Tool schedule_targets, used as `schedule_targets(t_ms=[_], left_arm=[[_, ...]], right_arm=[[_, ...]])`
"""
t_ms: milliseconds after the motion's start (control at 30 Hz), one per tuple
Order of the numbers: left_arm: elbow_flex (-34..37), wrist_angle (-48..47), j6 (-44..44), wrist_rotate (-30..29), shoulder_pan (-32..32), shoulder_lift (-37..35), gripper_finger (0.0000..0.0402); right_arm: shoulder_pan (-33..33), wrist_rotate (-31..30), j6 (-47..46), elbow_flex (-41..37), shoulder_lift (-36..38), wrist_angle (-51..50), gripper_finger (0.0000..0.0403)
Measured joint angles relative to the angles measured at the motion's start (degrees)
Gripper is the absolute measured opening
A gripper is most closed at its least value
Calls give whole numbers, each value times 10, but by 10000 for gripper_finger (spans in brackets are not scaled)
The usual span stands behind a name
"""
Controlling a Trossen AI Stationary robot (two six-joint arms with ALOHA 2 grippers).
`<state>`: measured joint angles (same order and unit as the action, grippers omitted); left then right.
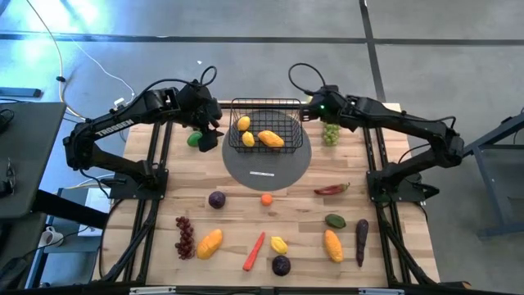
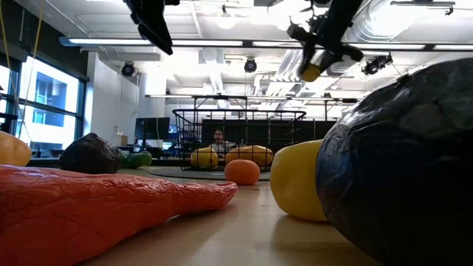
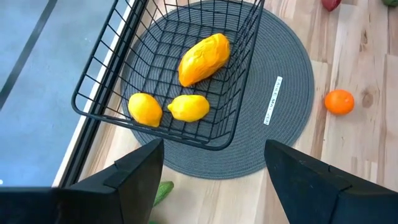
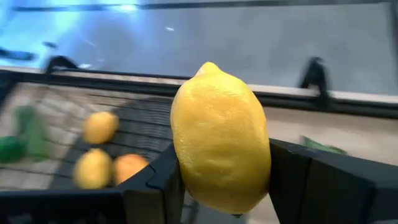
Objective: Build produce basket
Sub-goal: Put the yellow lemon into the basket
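The black wire basket (image 1: 262, 102) stands on a grey round mat (image 1: 270, 168) at the table's far middle. It holds two lemons (image 3: 145, 109) (image 3: 188, 107) and a mango (image 3: 204, 58). My right gripper (image 4: 224, 168) hangs just off the basket's far right corner, high above the table, shut on a yellow lemon (image 4: 221, 140) that also shows in the low view (image 2: 311, 72). My left gripper (image 3: 214, 155) is open above the table just left of the basket, holding nothing. My right gripper pinches the lemon between its two fingers, one on each side of its lower half (image 4: 186, 174). The fingers slant down from the table's right side. The lemon is lifted clear, high above the basket, its pointed end (image 4: 208, 65) sticking out past the fingers.
A green fruit (image 1: 195, 140) lies left of the basket, and green grapes (image 1: 330, 133) lie to its right. A chili (image 1: 332, 189), a plum (image 1: 217, 199) and a small orange (image 1: 267, 198) are mid-table. Red grapes (image 1: 185, 236), a carrot (image 1: 255, 251), mangoes and an eggplant (image 1: 361, 242) lie near the front.
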<state>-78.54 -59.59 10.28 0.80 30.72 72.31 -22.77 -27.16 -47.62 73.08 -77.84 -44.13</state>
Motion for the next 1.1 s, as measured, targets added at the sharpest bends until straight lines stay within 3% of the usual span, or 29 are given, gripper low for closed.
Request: schedule_targets(t_ms=[300,533,867,1100], left_arm=[[0,64,-1,0,0,0,270],[0,141,-1,11,0,0,270],[0,230,-30,157,38,5,267],[0,294,-67,251,68,50,267]], right_arm=[[3,106,123,0,-2,157,150],[3,152,189,0,-2,227,150],[3,247,324,0,-2,315,150],[3,311,397,0,-2,341,150]])
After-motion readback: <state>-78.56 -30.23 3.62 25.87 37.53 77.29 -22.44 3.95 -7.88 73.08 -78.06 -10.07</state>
